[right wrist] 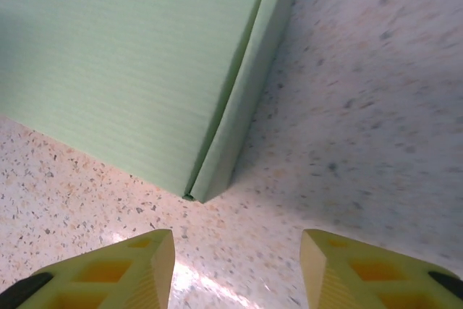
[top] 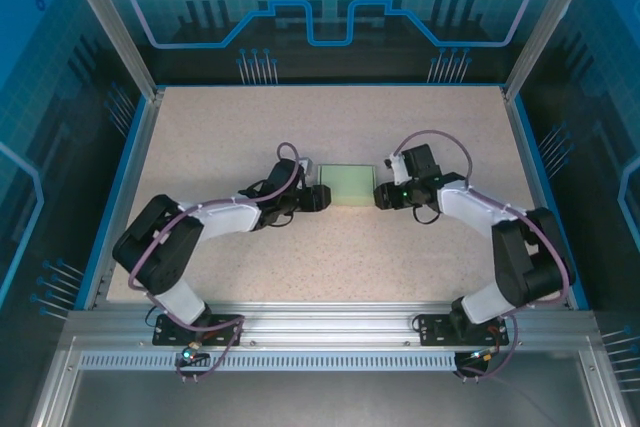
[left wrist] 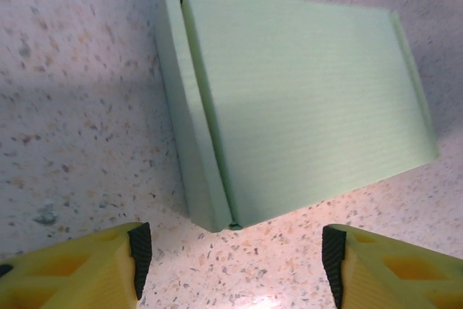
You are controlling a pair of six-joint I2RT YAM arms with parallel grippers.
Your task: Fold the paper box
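Paper box (top: 345, 185): a pale mint-green, flat rectangular box, closed up and lying flat on the table (top: 200, 127), about mid-width and slightly toward the far side, directly between the two tools.
Box detail, left wrist view: the ribbed lid faces up on the paper box (left wrist: 304, 106). A narrow side wall runs along its left edge, with a seam where the lid meets it.
Box detail, right wrist view: the same paper box (right wrist: 123, 63) shows a narrow side wall on its right edge, and its near corner points toward the camera.
Left tool (top: 322, 197): it sits at the box's left end. In its wrist view the left tool (left wrist: 235, 251) has its yellow fingers (left wrist: 139, 251) spread wide with speckled table between them, and it grips nothing. A strip of table separates them from the box corner.
Right tool (top: 378, 195): it sits at the box's right end. In its wrist view the right tool (right wrist: 237, 258) has parted fingers (right wrist: 155, 258), holds nothing and is clear of the box.
In the way: both arms reach inward from the sides, so the box is flanked left and right, while its near and far long edges lie free.
Cables (top: 440, 137): greyish-purple loops arch over each wrist.
Rail (top: 320, 332): an aluminium beam at the near edge carries both bases.
Walls (top: 330, 7): blue printed panels surround the table.
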